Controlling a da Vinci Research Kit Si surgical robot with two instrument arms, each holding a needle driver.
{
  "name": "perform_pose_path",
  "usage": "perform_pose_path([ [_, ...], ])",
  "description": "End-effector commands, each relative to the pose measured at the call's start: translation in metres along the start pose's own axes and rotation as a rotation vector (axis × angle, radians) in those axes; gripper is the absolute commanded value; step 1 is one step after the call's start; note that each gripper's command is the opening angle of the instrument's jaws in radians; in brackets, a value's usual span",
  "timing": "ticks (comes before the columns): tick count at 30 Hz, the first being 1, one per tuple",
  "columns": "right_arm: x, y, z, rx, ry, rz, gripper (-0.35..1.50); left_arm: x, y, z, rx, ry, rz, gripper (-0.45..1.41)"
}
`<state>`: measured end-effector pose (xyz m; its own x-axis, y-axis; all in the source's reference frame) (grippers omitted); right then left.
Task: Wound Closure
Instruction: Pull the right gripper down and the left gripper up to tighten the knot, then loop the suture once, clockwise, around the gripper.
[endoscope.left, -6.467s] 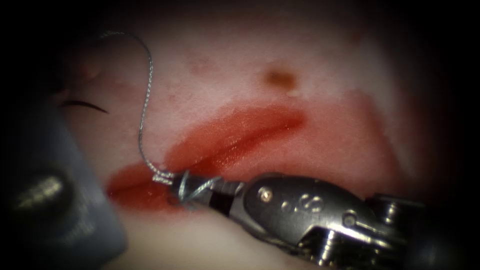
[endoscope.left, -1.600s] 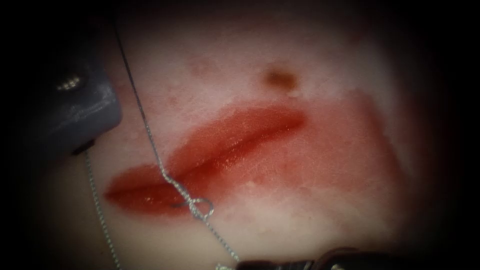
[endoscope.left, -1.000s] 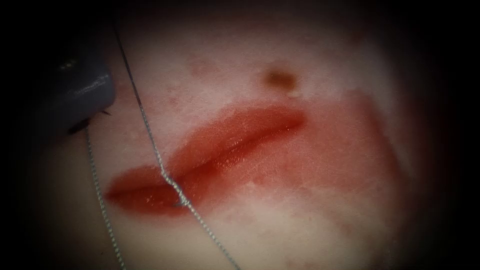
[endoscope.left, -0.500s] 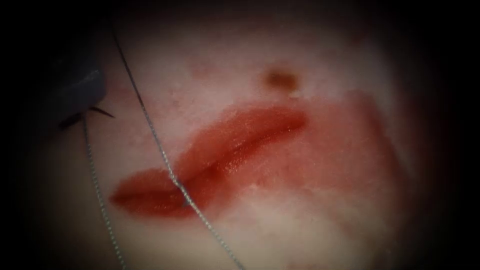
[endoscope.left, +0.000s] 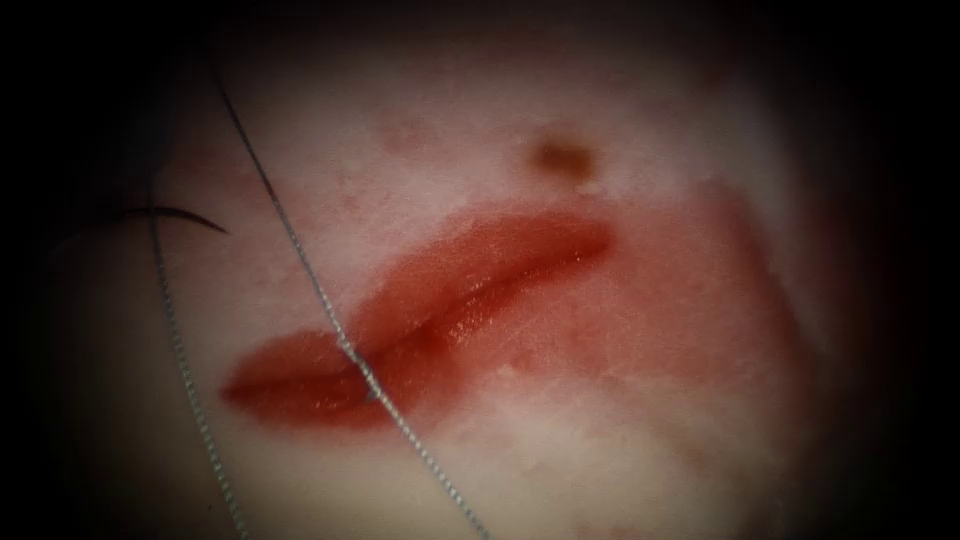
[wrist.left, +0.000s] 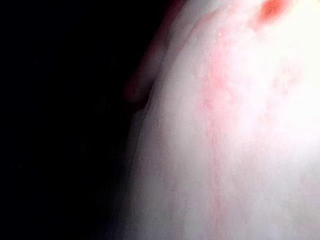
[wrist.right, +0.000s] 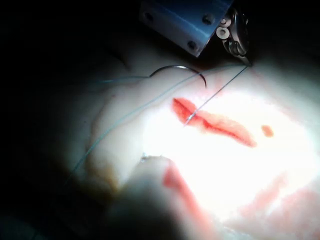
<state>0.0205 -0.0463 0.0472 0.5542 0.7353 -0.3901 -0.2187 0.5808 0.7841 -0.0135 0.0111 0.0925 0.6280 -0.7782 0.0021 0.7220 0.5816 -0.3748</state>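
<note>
Loop now cinched to a knot (endoscope.left: 368, 392) on the cut (endoscope.left: 420, 330); thread (endoscope.left: 300, 268) taut; left tool (wrist.right: 235, 42) withdrawn, grip untellable; needle (endoscope.left: 175, 214) lies free on the tissue (endoscope.left: 620, 440), left of the cut.

tissue (endoscope.left: 520, 440) with red cut (endoscope.left: 420, 320), thread (endoscope.left: 300, 270) across it, needle (endoscope.left: 175, 215) at left

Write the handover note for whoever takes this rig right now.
Left gripper: shut on the thread, which runs taut from it to the cut.
Right gripper: nothing to report on its hold.
Needle: lying on the tissue left of the cut, apparently free, a second strand trailing from it.
Done: one stitch with a small knot near the cut's left end.
To do: the cut gapes unstitched to the right, red fluid around it.
</note>
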Motion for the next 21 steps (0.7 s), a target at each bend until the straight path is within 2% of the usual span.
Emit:
perform_pose_path([
  [1, 0.0012, -0.0001, 0.0007, 0.003, 0.002, -0.003, -0.35, -0.0012, 0.0008, -0.0002, -0.003, -0.003, -0.005, -0.45],
  [7, 0.0014, -0.0003, 0.0008, -0.002, 0.013, 0.001, -0.35, -0.0012, 0.0005, -0.0002, -0.002, 0.005, -0.011, -0.45],
  [8, 0.0019, 0.0, 0.0007, -0.02, 0.051, -0.045, 0.34, -0.0012, 0.0005, -0.0002, 0.002, 0.004, -0.011, -0.45],
  [9, 0.0022, 0.0002, 0.0006, -0.028, 0.077, -0.064, 0.76, -0.0012, 0.0005, -0.0003, 0.01, 0.001, -0.012, -0.45],
  [10, 0.0022, 0.0002, 0.0006, -0.028, 0.077, -0.064, 0.76, -0.0012, 0.0005, -0.0003, 0.01, 0.001, -0.012, -0.45],
  [11, 0.0027, 0.0004, 0.0005, -0.033, 0.115, -0.079, 1.04, -0.0011, 0.0005, -0.0004, 0.024, 0.002, -0.02, -0.45],
  [12, 0.0035, 0.0007, 0.0, -0.037, 0.167, -0.103, 1.2, -0.0011, 0.0006, -0.0009, 0.056, 0.01, -0.028, -0.45],
  [16, 0.0052, 0.0008, -0.001, -0.059, 0.224, -0.145, 1.21, -0.0011, 0.0008, -0.0019, 0.088, 0.007, -0.036, -0.45],
  [18, 0.0063, 0.0008, -0.0016, -0.077, 0.234, -0.175, 1.1, -0.001, 0.001, -0.0029, 0.115, -0.007, -0.045, -0.45],
  [20, 0.0077, 0.0009, -0.0022, -0.122, 0.253, -0.171, 1.04, -0.0009, 0.0009, -0.004, 0.163, -0.013, -0.059, -0.45],
  [21, 0.0091, 0.001, -0.0028, -0.144, 0.288, -0.172, 1.01, -0.0007, 0.0007, -0.0051, 0.214, -0.01, -0.069, -0.45],
])
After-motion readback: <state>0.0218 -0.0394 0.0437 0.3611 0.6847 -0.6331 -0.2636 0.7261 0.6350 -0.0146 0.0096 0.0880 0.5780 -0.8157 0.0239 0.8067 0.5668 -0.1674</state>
